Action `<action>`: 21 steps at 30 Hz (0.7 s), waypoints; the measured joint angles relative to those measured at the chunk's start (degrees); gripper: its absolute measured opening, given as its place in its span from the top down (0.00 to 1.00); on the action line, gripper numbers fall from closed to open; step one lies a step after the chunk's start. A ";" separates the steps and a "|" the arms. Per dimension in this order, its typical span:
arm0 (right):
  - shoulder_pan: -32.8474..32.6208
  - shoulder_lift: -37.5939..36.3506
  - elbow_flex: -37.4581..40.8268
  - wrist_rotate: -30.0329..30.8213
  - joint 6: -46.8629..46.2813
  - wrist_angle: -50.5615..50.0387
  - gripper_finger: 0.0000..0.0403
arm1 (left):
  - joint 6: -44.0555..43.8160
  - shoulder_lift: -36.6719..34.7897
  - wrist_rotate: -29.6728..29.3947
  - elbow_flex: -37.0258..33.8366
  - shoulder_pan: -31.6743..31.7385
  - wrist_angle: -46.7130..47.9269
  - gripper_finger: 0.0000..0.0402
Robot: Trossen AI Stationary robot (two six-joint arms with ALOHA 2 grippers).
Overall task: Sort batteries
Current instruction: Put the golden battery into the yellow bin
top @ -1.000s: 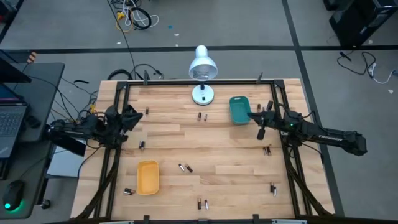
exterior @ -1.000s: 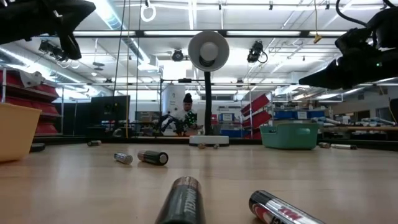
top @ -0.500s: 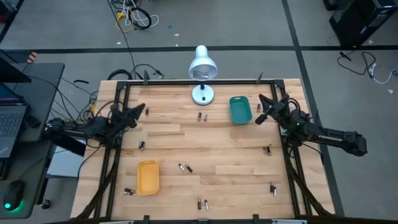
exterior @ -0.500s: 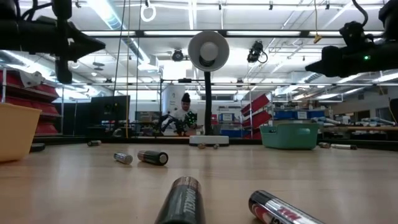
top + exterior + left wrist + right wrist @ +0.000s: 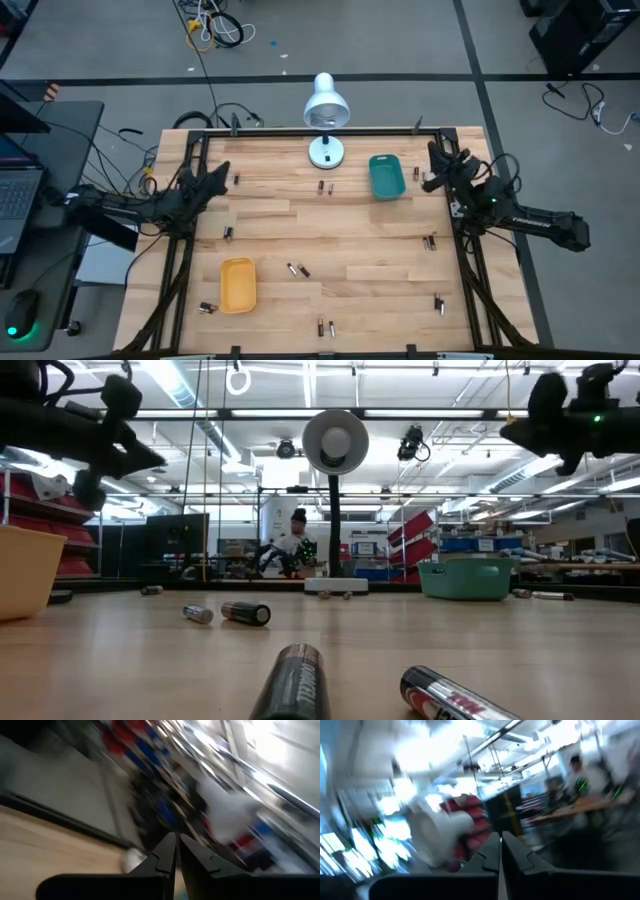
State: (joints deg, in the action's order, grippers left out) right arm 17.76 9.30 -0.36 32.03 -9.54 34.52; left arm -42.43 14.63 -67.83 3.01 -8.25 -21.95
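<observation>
Several small dark and silvery batteries lie scattered on the wooden table, among them a pair [image 5: 296, 269] near the middle, two [image 5: 323, 186] before the lamp and two [image 5: 290, 680] close to the low camera. A yellow tray [image 5: 237, 284] stands near left and a teal tray [image 5: 386, 176] far right. My left gripper [image 5: 222, 170] hovers shut at the table's left edge, pointing level over the table, holding nothing. My right gripper [image 5: 433, 150] is raised and shut at the far right, beside the teal tray, also holding nothing.
A white desk lamp [image 5: 325, 105] stands on its round base [image 5: 325, 152] at the middle of the far edge. A black frame [image 5: 200, 150] runs around the table. More batteries lie by the near edge [image 5: 325, 327] and right side [image 5: 430, 241].
My left gripper has tipped up to level and sunk a little, now pointing across the table. My right gripper has swung from pointing left across the table to pointing toward the far edge, rising and rolling as it went. Both stayed shut; no battery moved.
</observation>
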 joint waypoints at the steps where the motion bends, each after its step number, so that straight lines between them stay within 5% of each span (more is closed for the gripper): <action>1: 0.00 -0.02 0.00 -0.03 -4.54 0.20 0.98 | 0.86 -0.05 -3.12 0.00 0.05 -0.61 0.91; 4: 0.00 0.02 0.00 -0.70 -12.68 -0.46 0.98 | 7.42 -0.19 -5.64 0.19 0.78 -2.88 0.91; 12: -0.02 0.13 0.00 -2.75 -45.39 3.98 0.98 | 19.94 0.00 1.17 2.63 2.27 0.59 0.78; 17: -0.04 0.23 -0.61 -6.60 -52.45 5.27 0.98 | 12.52 0.02 2.48 6.60 2.36 17.55 0.60; 21: -0.04 2.56 -5.12 -9.76 -55.47 0.54 0.98 | -2.15 0.01 2.63 7.71 4.76 29.78 0.49</action>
State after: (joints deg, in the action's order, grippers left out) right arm 17.72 11.86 -5.48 22.27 -65.01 35.06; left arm -44.58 14.65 -65.20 10.71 -3.49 7.84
